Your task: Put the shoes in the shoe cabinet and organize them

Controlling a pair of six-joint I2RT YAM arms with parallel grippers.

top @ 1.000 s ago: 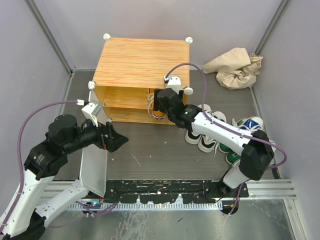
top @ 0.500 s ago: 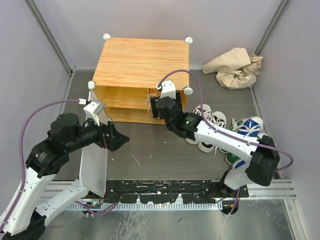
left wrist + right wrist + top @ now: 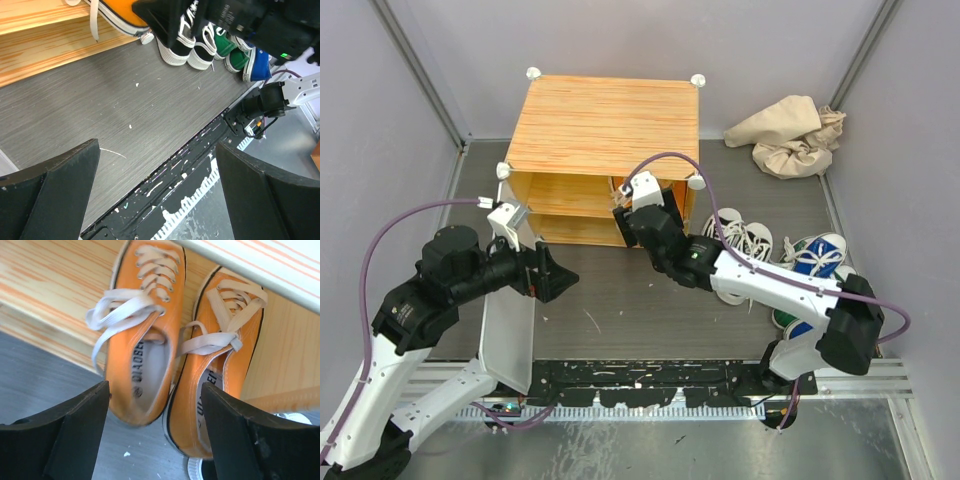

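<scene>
The shoe cabinet (image 3: 605,125) stands at the back with its front open. A pair of orange shoes (image 3: 145,340) sits at the right end of the upper shelf, toes inward, heels hanging over the shelf edge. My right gripper (image 3: 155,400) is open and empty just in front of their heels, also seen in the top view (image 3: 628,218). White-and-black shoes (image 3: 740,240), green shoes (image 3: 785,315) and blue shoes (image 3: 820,250) lie on the floor to the right. My left gripper (image 3: 548,277) is open and empty, hovering over the floor left of centre.
The white cabinet door (image 3: 508,330) stands open under my left arm. A crumpled beige cloth bag (image 3: 790,135) sits at the back right. Grey walls close in both sides. A black rail (image 3: 650,378) runs along the near edge.
My right arm has turned its wrist and drawn back a little from the cabinet's upper shelf; the orange shoes stay on the shelf. My left arm has not moved.
</scene>
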